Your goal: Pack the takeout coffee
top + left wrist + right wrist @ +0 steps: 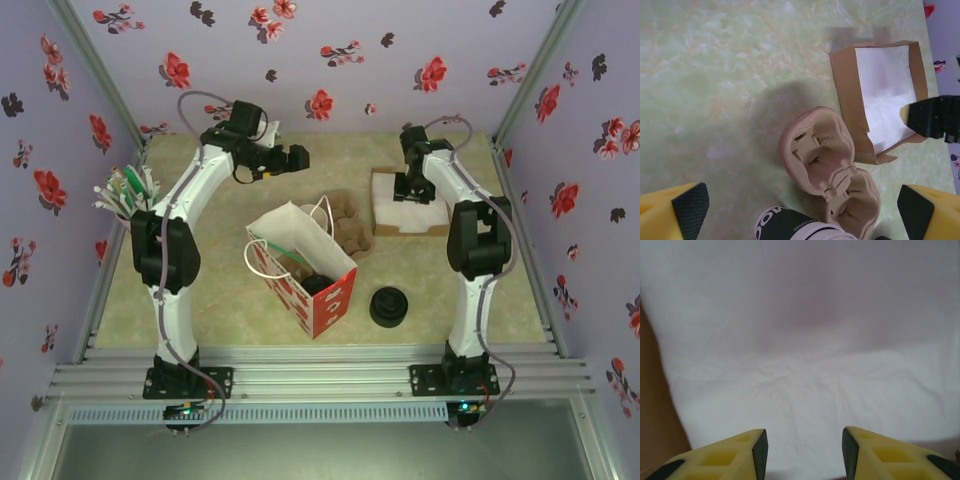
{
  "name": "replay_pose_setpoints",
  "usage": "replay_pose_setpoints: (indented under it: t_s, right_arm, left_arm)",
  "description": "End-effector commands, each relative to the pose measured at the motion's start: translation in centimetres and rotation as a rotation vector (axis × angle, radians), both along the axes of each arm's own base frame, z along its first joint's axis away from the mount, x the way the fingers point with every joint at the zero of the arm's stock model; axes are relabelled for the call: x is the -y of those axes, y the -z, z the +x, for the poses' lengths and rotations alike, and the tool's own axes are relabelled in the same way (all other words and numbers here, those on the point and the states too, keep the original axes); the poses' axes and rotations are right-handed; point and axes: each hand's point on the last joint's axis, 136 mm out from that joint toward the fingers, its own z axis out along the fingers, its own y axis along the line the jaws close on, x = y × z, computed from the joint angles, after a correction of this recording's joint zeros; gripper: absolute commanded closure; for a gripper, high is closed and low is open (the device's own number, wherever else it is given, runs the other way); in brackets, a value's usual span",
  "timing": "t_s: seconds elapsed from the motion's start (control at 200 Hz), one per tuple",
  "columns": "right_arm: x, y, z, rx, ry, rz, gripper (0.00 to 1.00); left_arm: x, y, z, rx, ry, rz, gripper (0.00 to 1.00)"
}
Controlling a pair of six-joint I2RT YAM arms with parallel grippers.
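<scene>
Yellow fingers (725, 457) hung over white paper (805, 340)
My right tool (804, 440) stood partly apart; my left tool (804, 207) gaped wide.

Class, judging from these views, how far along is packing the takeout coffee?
Done so far, apparently: a black lid shows inside the open bag, likely the takeout coffee. In hand: the right gripper, jaws apart, hovers over the white napkins. Left: napkins not yet bagged; the left gripper hangs open.
</scene>
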Motion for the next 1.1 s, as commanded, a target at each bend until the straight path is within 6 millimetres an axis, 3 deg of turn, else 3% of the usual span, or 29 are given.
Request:
replay_pose_setpoints:
  t_s: [0.0, 0.32, 0.61, 1.095]
  right_arm:
    - [0.6, 0.4, 0.8, -0.015, -0.026, -0.029, 0.56]
    - [1.2, 3.2, 2.1, -0.062, -0.036, -0.042, 0.58]
    - [1.0, 5.0, 2.0, -0.102, -0.045, -0.032, 0.66]
    - [0.7, 3.7, 2.3, -0.083, -0.049, -0.020, 0.87]
  left_arm:
    - [1.3, -1.1, 0.4, 0.049, 0.049, -0.036, 0.01]
    - [2.1, -0.1, 0.1, 0.033, 0.070, -0.029, 0.01]
    - [2.4, -0.1, -0.1, 0.032, 0.078, -0.027, 0.01]
    - [2.5, -0.3, -0.2, 0.032, 0.083, -0.026, 0.01]
